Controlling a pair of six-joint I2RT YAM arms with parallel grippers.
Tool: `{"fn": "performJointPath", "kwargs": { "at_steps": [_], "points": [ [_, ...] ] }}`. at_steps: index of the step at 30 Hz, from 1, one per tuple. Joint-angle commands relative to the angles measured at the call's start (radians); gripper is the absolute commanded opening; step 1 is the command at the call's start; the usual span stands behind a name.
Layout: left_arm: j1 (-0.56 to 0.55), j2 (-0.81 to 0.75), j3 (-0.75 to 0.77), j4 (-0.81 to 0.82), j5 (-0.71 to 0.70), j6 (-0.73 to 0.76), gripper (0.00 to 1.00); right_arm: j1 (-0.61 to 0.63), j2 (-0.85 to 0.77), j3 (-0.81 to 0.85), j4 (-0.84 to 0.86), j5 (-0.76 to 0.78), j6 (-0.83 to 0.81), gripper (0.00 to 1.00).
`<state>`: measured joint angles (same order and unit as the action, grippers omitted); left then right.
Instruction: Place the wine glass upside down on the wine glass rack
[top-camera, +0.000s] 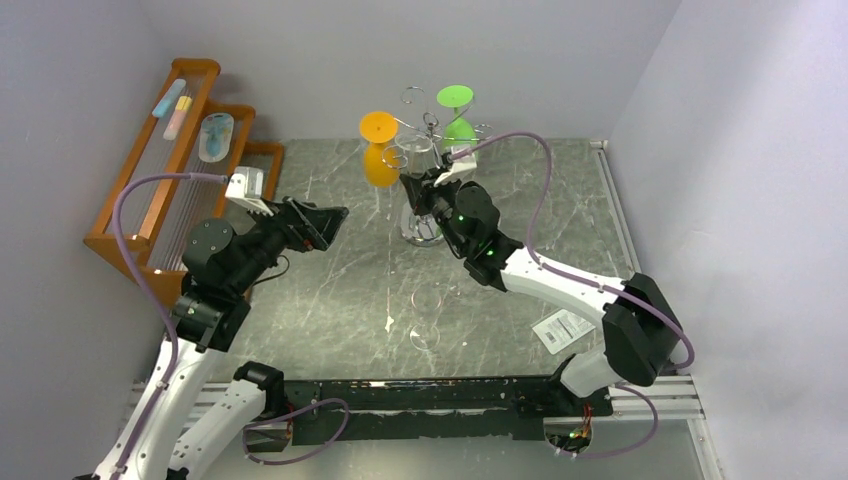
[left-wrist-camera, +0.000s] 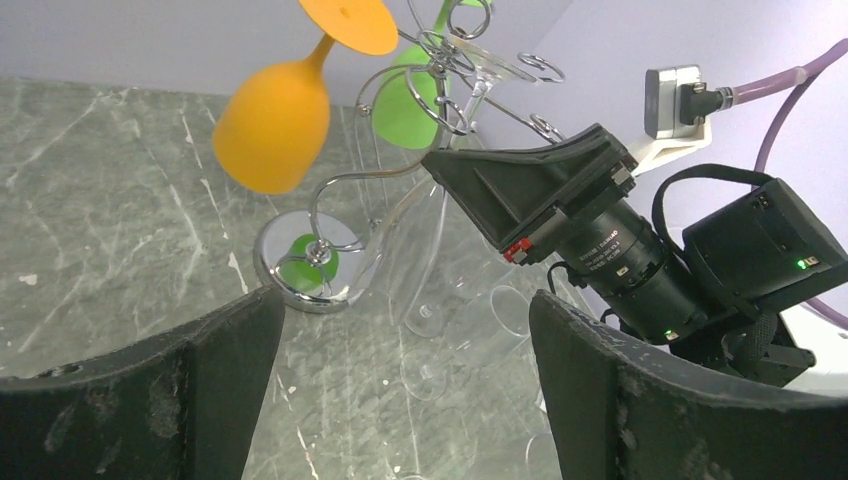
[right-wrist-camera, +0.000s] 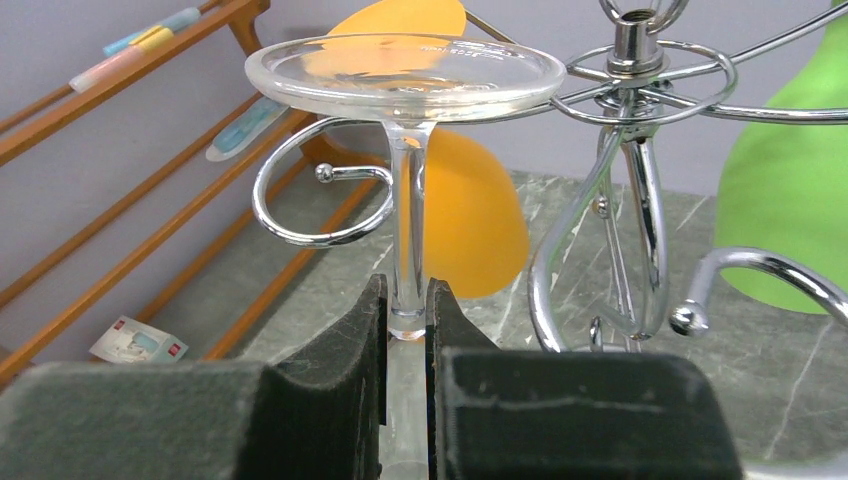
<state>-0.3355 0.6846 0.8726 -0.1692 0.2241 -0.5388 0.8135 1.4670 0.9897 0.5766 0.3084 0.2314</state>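
By the far table (top-camera: 340, 190) edge, the inverted wine glass (right-wrist-camera: 405, 200) is clamped at its stem by the right end effector (right-wrist-camera: 407, 310); it should be slid level into the wine glass rack's (right-wrist-camera: 640, 60) curled arm (right-wrist-camera: 300, 215).

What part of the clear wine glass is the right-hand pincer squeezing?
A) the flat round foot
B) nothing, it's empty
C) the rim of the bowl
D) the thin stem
D: in the right wrist view, the right pincer is closed on the thin stem of the clear wine glass, below its upturned foot.
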Motion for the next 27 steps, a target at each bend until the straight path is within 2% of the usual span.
{"fn": "performJointPath", "kwargs": {
  "at_steps": [1,13,21,27],
  "points": [
    [-0.001,-0.017,0.053,-0.044,-0.05,-0.001,0.96,0.003,0.034,0.036,0.075,0.025,0.015,0.0],
    [-0.001,0.011,0.081,-0.057,-0.043,-0.021,0.95,0.003,0.09,0.059,0.113,-0.006,-0.021,0.0],
    [-0.001,0.016,0.086,-0.072,-0.049,-0.027,0.95,0.001,0.095,0.103,0.04,0.143,0.027,0.0],
    [-0.001,0.012,0.081,-0.082,-0.058,-0.03,0.94,0.002,0.099,0.125,0.005,0.161,0.016,0.0]
  ]
}}
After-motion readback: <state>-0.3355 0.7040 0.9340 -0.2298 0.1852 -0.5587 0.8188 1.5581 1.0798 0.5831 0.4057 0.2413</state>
